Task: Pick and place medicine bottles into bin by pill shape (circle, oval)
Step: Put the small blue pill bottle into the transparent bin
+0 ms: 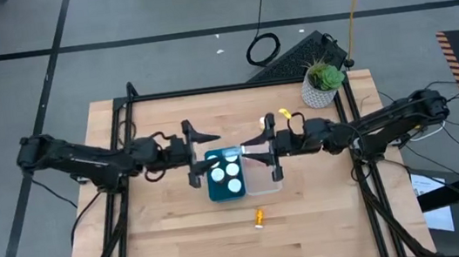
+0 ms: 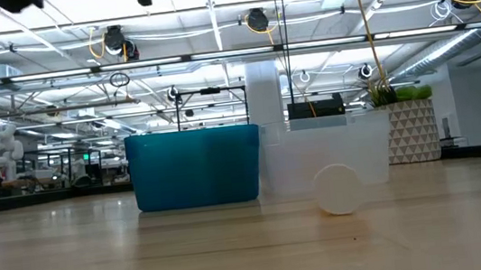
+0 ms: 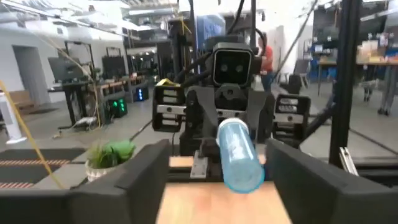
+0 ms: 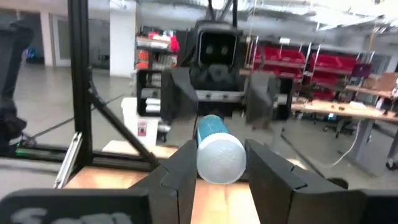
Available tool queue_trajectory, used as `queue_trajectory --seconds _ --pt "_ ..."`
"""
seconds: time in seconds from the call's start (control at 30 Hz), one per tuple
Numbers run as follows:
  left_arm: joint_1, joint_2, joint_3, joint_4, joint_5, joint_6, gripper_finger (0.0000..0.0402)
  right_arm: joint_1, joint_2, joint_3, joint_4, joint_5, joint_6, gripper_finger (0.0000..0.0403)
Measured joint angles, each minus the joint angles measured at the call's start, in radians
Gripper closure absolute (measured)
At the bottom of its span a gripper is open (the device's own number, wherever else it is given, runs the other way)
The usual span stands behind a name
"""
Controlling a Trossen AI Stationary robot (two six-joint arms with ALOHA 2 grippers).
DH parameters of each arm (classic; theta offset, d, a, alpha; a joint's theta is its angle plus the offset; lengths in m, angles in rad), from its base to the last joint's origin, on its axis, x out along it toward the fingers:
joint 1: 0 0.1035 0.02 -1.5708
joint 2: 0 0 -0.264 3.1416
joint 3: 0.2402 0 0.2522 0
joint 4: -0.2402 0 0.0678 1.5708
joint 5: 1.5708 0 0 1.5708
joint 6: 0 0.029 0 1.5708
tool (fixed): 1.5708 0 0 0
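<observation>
A: Right claw [image 4: 219,163] status?
B: Closed on slim teal pill bottle with white cap [image 4: 217,151], held at counter centre above teal plastic bin.
A: Left claw [image 3: 211,180]?
B: Spread wide, empty, over teal plastic bin [image 1: 215,183].

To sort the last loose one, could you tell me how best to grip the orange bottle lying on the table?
Grip the orange bottle across its body, straight down from above: it lies on its side, cap toward the front edge, flanks free. The left gripper is open; the right gripper holds a teal bottle.
</observation>
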Motion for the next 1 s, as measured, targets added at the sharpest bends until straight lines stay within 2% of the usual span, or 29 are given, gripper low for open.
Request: queue_trajectory --seconds 0.1,0.2,0.33,0.47,0.73,1.0 --pt "-0.013 -0.094 0.000 -0.163 -0.034 -0.005 0.0085 0.000 -0.018 0.061 -0.164 -0.001 0.034 0.0287" --pt "-0.016 -0.171 0.001 -0.305 -0.096 -0.031 0.0062 -0.007 -0.018 0.155 -0.376 0.001 0.104 0.0287" --pt "-0.016 -0.240 0.001 -0.464 -0.173 -0.080 0.0064 -0.014 0.004 0.280 -0.675 0.028 0.152 0.0287" --pt "-0.016 -0.259 0.001 -0.568 -0.242 -0.108 0.0083 -0.018 0.039 0.365 -0.882 0.029 0.199 0.0287" --pt "-0.010 -0.247 0.001 -0.589 -0.262 -0.126 0.0112 -0.021 0.181 0.474 -1.180 0.022 0.274 0.0287" --pt "-0.010 -0.243 0.001 -0.595 -0.261 -0.151 0.0117 -0.030 0.277 0.495 -1.326 -0.007 0.282 0.0287"
